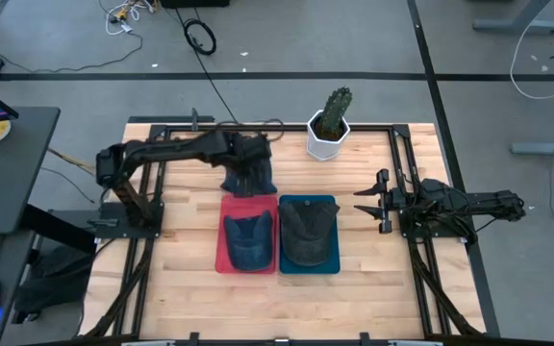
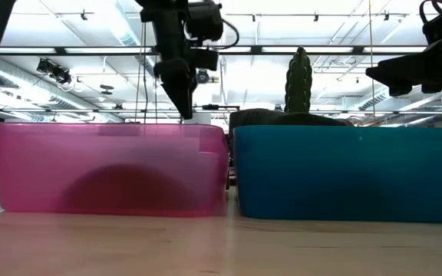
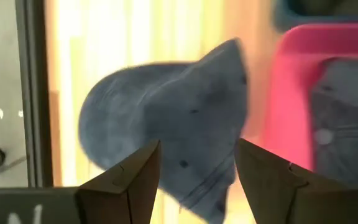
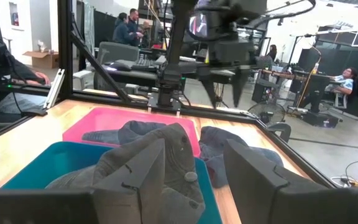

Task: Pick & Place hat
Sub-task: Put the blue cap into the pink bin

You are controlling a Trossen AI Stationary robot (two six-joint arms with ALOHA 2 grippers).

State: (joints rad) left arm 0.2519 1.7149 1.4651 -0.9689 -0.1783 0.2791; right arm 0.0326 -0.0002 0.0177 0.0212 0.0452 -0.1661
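Observation:
Beyond the far end of the pink tray (image 1: 221, 261), a blue denim hat (image 1: 249, 183) (image 3: 166, 118) lies flat on the table. My left gripper (image 1: 247, 165) (image 3: 197, 146) hangs over it, open and pointing down, with a gap showing between fingertips and hat in the right wrist view. A second blue hat (image 1: 248, 240) rests inside the pink tray. A dark grey hat (image 1: 308, 233) (image 4: 148, 162) fills the teal tray (image 1: 333, 264). My right gripper (image 1: 365, 202) (image 4: 194, 146) waits open at the table's right side, level, pointing at the trays.
A cactus in a white pot (image 1: 330, 125) stands at the far edge, right of my left gripper. The two trays sit side by side in the table's middle. Bare wood lies left of the pink tray and near the front edge. People sit at desks behind the table.

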